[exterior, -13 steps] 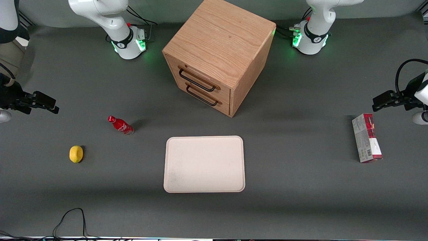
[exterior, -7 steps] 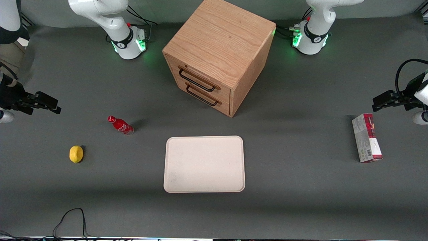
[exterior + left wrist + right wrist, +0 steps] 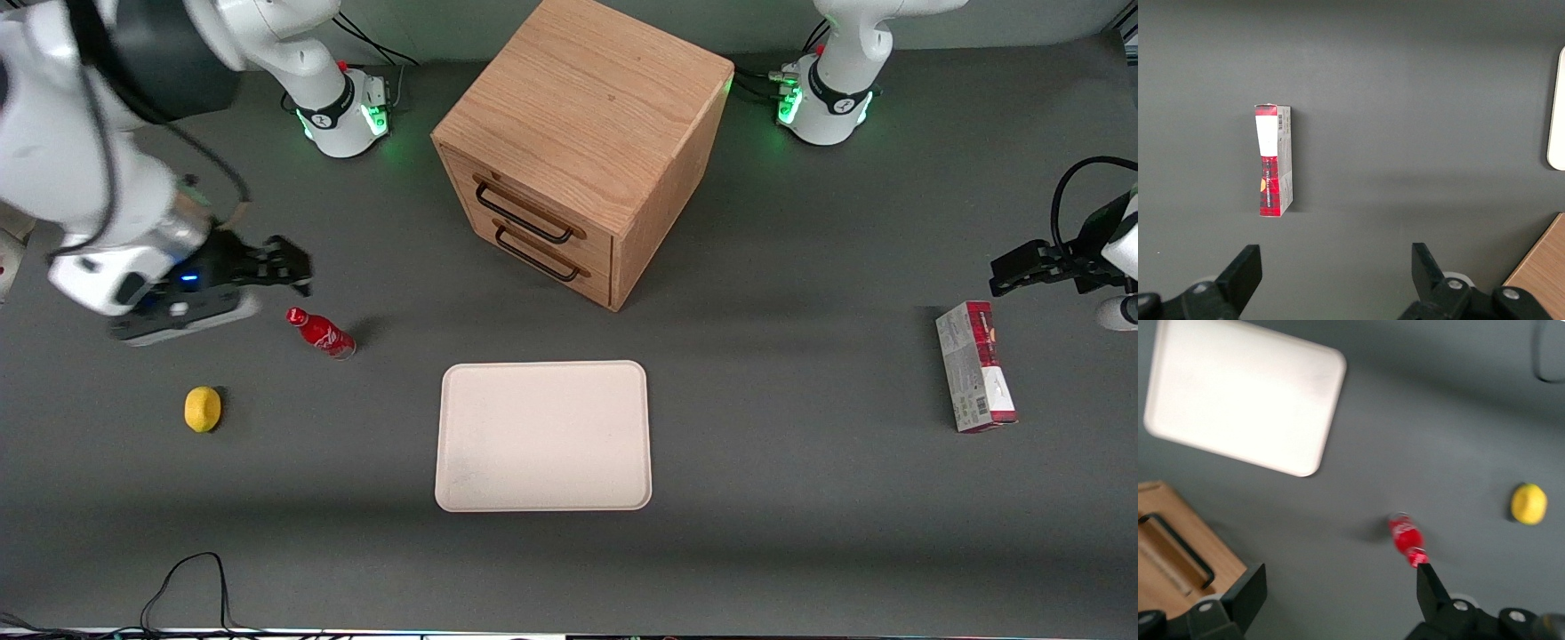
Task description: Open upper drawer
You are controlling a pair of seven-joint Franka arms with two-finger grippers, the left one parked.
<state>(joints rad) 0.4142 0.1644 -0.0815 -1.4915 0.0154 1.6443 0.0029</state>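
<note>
The light oak cabinet (image 3: 587, 116) stands at the back middle of the table. Its upper drawer (image 3: 524, 206) is closed, with a thin dark bar handle (image 3: 523, 213); the identical lower drawer (image 3: 542, 253) sits below it, also closed. My right gripper (image 3: 289, 265) hangs above the table toward the working arm's end, high above and a little beside the red bottle (image 3: 320, 332) and well apart from the cabinet. Its fingers are spread wide with nothing between them. In the right wrist view the gripper (image 3: 1341, 590) is over bare mat, with the cabinet's corner and a handle (image 3: 1178, 550) at the edge.
A red bottle (image 3: 1407, 539) stands well below the gripper. A yellow lemon (image 3: 203, 409) lies nearer the front camera. A white tray (image 3: 543, 436) lies in front of the cabinet. A red and grey box (image 3: 973, 378) lies toward the parked arm's end.
My right arm has swung in from the table's end toward the cabinet, and the gripper now hangs high above and a little beside the red bottle. Nothing else has moved.
</note>
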